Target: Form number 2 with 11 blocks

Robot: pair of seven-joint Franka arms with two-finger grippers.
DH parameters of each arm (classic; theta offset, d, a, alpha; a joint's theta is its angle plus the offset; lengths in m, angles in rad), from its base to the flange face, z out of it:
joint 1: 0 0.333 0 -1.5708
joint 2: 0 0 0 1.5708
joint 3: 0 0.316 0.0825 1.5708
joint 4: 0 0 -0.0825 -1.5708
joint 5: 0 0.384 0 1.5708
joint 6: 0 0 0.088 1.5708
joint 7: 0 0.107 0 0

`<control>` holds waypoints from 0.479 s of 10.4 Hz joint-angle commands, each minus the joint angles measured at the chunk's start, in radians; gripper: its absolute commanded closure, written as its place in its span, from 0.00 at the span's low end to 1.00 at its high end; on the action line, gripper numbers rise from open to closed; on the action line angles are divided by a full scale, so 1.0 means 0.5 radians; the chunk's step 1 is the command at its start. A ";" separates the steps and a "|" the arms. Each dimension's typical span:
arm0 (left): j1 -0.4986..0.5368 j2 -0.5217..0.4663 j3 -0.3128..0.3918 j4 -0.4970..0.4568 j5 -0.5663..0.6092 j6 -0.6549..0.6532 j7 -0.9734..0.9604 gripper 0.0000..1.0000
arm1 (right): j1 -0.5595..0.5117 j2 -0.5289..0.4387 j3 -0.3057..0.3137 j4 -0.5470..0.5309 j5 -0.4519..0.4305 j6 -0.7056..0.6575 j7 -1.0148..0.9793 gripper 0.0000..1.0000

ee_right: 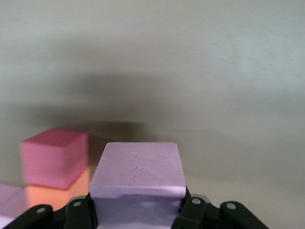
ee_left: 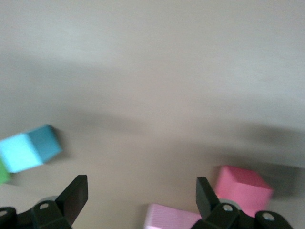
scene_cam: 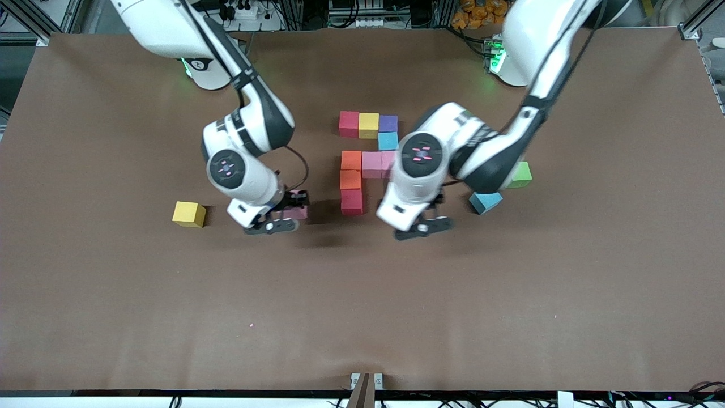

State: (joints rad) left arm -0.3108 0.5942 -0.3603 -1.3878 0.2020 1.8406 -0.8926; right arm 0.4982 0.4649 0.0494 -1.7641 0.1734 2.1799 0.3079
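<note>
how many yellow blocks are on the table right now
2: one yellow block in the digit's farthest row between the red block and purple block; a loose yellow block toward the right arm's end.

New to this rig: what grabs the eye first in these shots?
The half-built number 2 of coloured cubes at the table's middle. The right hand is shut on a pink cube just toward the right arm's end from it. The left hand hangs open beside the figure, near a loose light blue cube.
</note>
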 commanded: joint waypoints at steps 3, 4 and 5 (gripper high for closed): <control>0.547 -0.482 -0.083 -0.702 -0.152 0.128 0.082 0.00 | 0.393 0.358 -0.013 0.594 -0.095 -0.101 -0.011 0.47; 0.621 -0.480 -0.098 -0.758 -0.198 0.175 0.079 0.00 | 0.415 0.450 -0.010 0.708 -0.186 -0.129 -0.030 0.47; 0.670 -0.467 -0.099 -0.822 -0.204 0.242 0.064 0.00 | 0.451 0.542 -0.007 0.833 -0.230 -0.132 -0.151 0.47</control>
State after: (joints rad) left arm -0.0183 0.3917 -0.3903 -1.7078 0.1285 1.9001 -0.8587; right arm 0.7173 0.6336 0.0505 -1.4930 0.0973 2.1508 0.2933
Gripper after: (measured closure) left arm 0.000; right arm 0.401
